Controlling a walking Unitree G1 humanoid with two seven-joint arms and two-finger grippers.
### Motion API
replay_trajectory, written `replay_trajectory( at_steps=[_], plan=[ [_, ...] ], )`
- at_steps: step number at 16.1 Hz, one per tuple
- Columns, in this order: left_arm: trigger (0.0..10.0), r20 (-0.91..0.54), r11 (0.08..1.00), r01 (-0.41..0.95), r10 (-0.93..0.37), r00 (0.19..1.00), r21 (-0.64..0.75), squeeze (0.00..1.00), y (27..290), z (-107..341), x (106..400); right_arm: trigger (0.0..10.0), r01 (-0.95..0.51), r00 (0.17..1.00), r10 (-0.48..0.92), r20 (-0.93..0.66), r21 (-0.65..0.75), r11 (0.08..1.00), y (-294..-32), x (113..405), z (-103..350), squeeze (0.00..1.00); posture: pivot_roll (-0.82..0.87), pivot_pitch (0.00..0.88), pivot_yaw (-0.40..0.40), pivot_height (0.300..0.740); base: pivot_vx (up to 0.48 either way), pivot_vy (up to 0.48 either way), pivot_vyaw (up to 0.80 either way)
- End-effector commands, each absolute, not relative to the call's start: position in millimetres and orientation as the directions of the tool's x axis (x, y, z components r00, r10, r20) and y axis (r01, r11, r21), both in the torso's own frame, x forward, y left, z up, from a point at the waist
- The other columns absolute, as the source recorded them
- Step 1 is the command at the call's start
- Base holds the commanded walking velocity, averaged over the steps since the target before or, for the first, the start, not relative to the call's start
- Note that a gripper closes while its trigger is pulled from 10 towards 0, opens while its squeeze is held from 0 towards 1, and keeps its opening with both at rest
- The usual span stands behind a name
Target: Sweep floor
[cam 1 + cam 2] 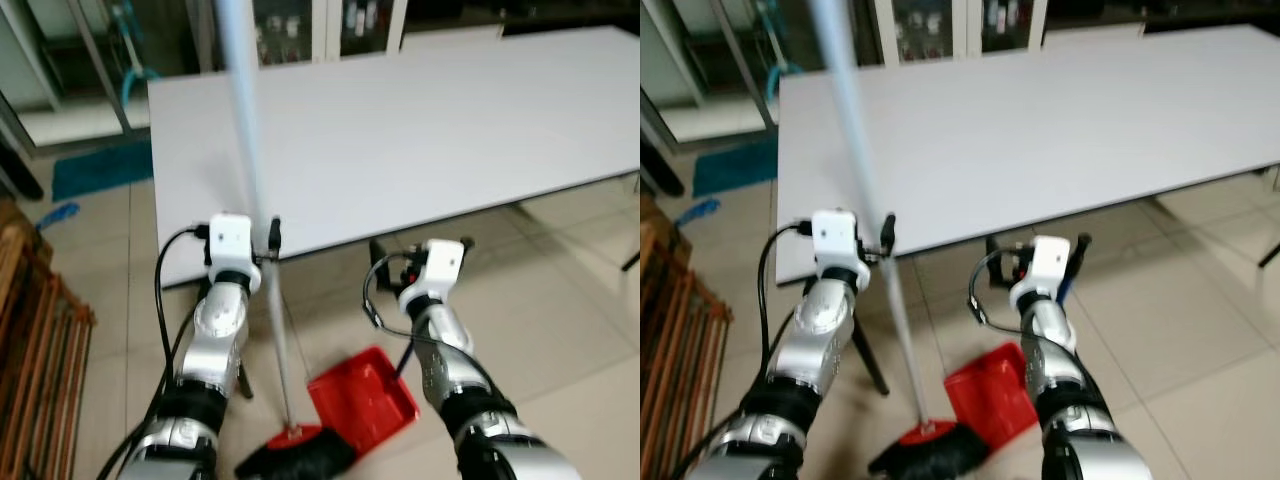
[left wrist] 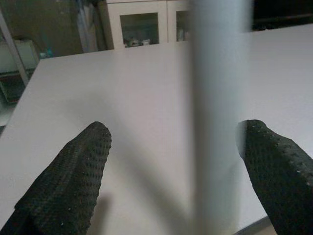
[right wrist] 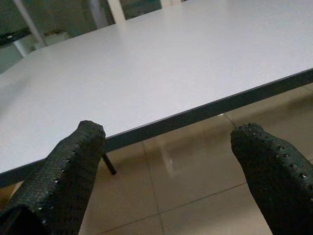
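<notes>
While the broom stands upright, its pole sits between the left tool's spread fingers, loosely steadied, head on the floor at six o'clock beside the red dustpan. Right tool, spread and empty, hovers at the counter edge.

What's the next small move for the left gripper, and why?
Probably close the left gripper on the grey broom pole. In the left wrist view the pole stands between its two spread black fingers, nearer one of them, and not clamped. The broom's black head rests on the tile floor beside the red plastic dustpan; the right gripper is open, holding nothing.
</notes>
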State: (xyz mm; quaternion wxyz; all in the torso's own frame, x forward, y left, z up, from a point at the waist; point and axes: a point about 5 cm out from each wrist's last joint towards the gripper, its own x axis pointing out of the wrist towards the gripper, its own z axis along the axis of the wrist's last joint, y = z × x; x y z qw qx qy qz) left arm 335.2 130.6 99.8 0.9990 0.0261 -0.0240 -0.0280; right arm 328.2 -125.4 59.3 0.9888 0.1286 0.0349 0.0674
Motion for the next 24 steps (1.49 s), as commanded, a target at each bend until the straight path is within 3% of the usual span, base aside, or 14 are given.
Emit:
replay_trajectory(
  at_steps=[1, 8, 10, 24],
  plan=[
    [10.0, 0.047, 0.996, 0.081, -0.083, 0.995, 0.042, 0.00, 121.0, 100.4, 334.5, 10.0, -0.094, 0.992, 0.111, -0.052, 0.252, 0.963, -136.1, 329.1, 60.1, 0.00, 0.00, 0.035, 0.009, 0.740, 0.281, 0.000, 0.00],
    [10.0, 0.037, 0.994, 0.102, -0.104, 0.994, 0.033, 0.00, 117.1, 98.6, 334.5, 10.0, -0.093, 0.992, 0.111, -0.056, 0.253, 0.963, -135.4, 329.2, 59.9, 0.00, 0.00, 0.035, 0.008, 0.740, 0.041, 0.000, 0.00],
    [0.0, 0.034, 0.994, 0.104, -0.105, 0.994, 0.031, 0.00, 117.1, 98.2, 334.5, 10.0, -0.093, 0.992, 0.110, -0.056, 0.254, 0.963, -135.1, 329.2, 59.9, 0.00, 0.00, 0.036, 0.008, 0.740, 0.000, 0.000, 0.00],
    [0.0, 0.018, 0.991, 0.119, -0.120, 0.993, 0.057, 0.00, 115.0, 95.3, 333.3, 10.0, -0.087, 0.992, 0.107, -0.065, 0.257, 0.962, -135.4, 328.1, 57.8, 0.00, 0.00, 0.038, 0.011, 0.740, 0.000, 0.000, 0.00]
  ],
)
